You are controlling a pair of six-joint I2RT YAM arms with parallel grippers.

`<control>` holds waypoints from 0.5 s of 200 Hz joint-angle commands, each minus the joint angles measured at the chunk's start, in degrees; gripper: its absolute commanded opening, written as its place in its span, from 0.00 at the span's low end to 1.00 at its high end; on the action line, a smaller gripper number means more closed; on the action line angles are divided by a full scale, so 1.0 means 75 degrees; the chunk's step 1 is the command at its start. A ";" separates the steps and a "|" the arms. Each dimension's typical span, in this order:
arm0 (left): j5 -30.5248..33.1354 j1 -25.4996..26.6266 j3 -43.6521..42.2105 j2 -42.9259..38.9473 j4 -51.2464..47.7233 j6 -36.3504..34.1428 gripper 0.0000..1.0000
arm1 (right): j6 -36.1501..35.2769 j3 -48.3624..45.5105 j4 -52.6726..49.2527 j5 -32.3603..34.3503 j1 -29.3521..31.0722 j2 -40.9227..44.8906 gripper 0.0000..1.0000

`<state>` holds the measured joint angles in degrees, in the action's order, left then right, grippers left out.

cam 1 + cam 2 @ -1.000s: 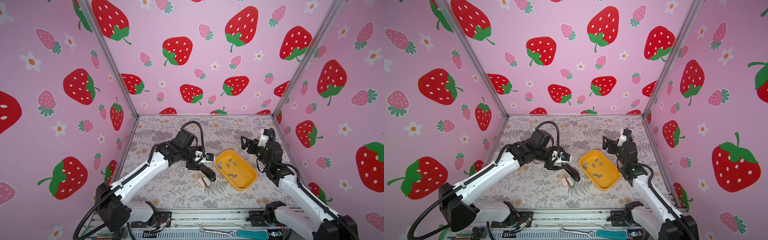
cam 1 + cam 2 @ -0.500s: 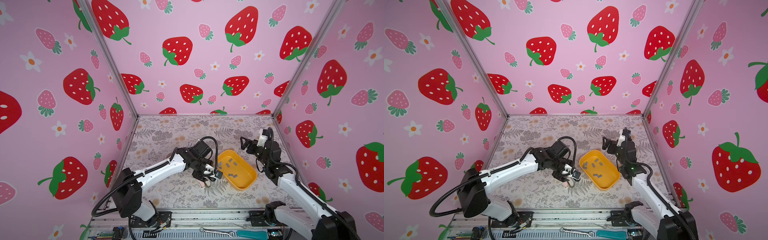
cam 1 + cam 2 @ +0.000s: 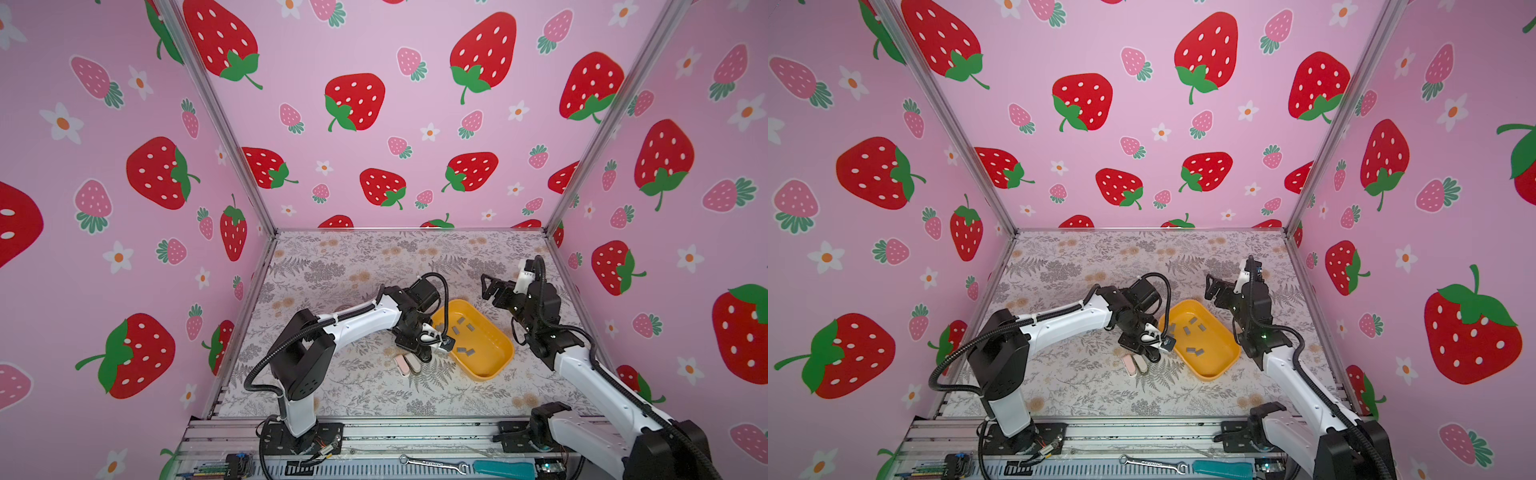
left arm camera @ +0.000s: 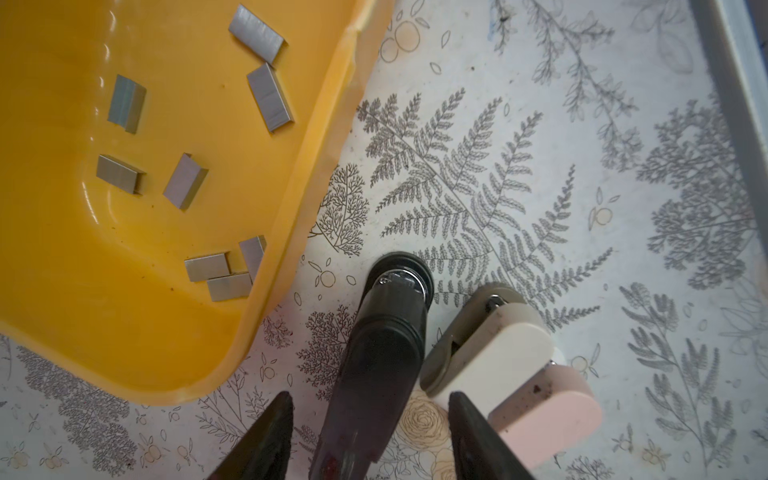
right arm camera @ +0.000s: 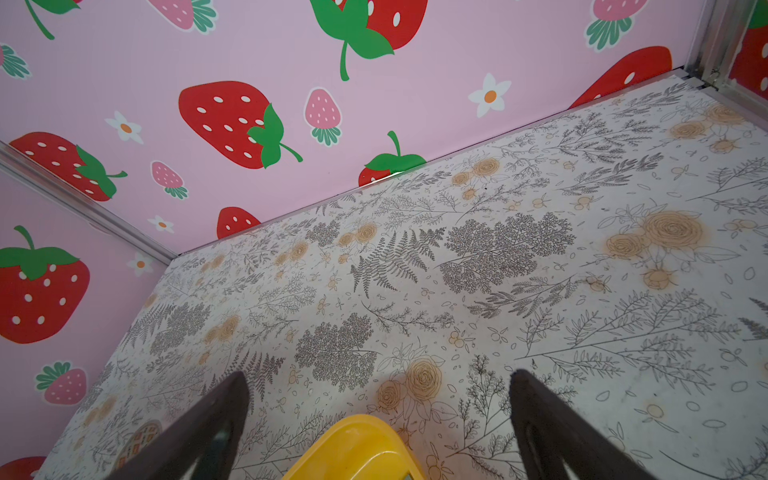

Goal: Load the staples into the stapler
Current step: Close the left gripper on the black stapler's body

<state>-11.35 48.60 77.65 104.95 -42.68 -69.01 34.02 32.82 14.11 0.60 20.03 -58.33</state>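
Staples lie loose in the yellow tray, eight short grey strips by count in the left wrist view; three of them bunch together, touching, against the tray wall nearest the staplers; the other five staples lie scattered over the tray floor, two of them close end to end and three apart; none is held. There is one tray, right of the middle of the tabletop and toward its front edge. Three staplers lie side by side on the tabletop just beside the tray's left long side: one black stapler, one cream stapler on a grey base, and one pink stapler, the last two touching. The left gripper straddles the black stapler with its fingers parted and a gap showing on each side, so it grips nothing; the right gripper hangs over the tabletop past the tray's far end, toward the right edge, jaws spread wide with nothing between them.

The tabletop wears a pale sheet printed with grey ferns and orange roses; three pink walls carry red and pink strawberries and white flowers; two silver posts stand at the back corners; the metal rail along the front edge holds two arm bases, one spanner and one teal-handled tool.
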 commanded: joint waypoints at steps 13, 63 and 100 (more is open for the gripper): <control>-0.0174 0.0012 0.0468 0.0249 -0.0535 -0.0116 0.62 | 0.0128 -0.0039 0.0161 0.0025 0.0001 -0.0106 0.99; -0.0255 0.0039 0.0421 0.0320 -0.0507 -0.0186 0.60 | 0.0162 -0.0023 0.0158 0.0002 0.0001 -0.0201 1.00; -0.0144 0.0116 0.0519 0.0544 -0.0597 -0.0169 0.58 | 0.0197 0.0002 0.0158 -0.0045 0.0001 -0.0262 1.00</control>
<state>-11.55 48.82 79.50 107.37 -44.58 -69.12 34.68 32.82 14.13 0.56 20.03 -59.75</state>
